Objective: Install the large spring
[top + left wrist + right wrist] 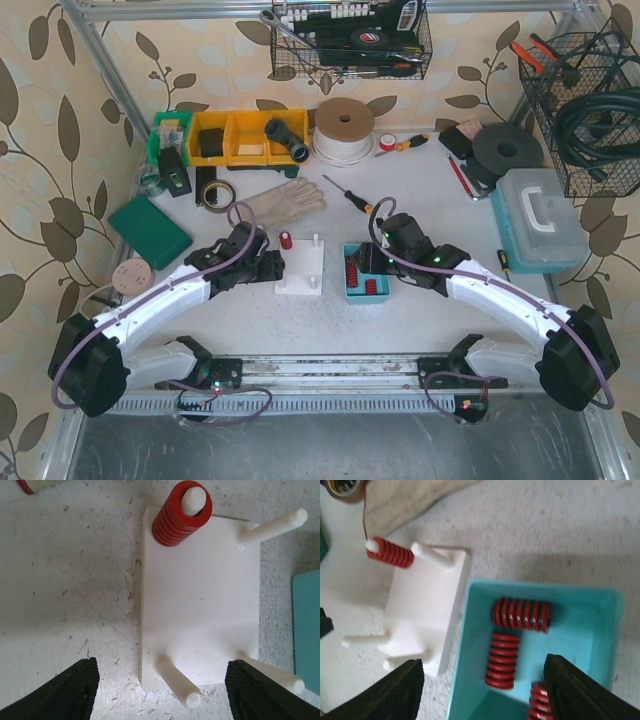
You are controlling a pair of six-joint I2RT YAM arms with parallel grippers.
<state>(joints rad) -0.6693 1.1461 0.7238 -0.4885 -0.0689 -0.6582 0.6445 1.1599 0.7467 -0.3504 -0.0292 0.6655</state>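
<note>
A white base plate with four upright white pegs sits mid-table. One red spring sits over its far left peg; it also shows in the right wrist view. A teal tray right of the plate holds three loose red springs; the largest lies across the far side, another lies below it. My left gripper is open and empty, above the plate's left edge. My right gripper is open and empty above the tray's far left part.
A beige work glove and a screwdriver lie behind the plate. Tape rolls, yellow bins, a green pad and a pale blue case stand around the table. Wire baskets hang on the back wall.
</note>
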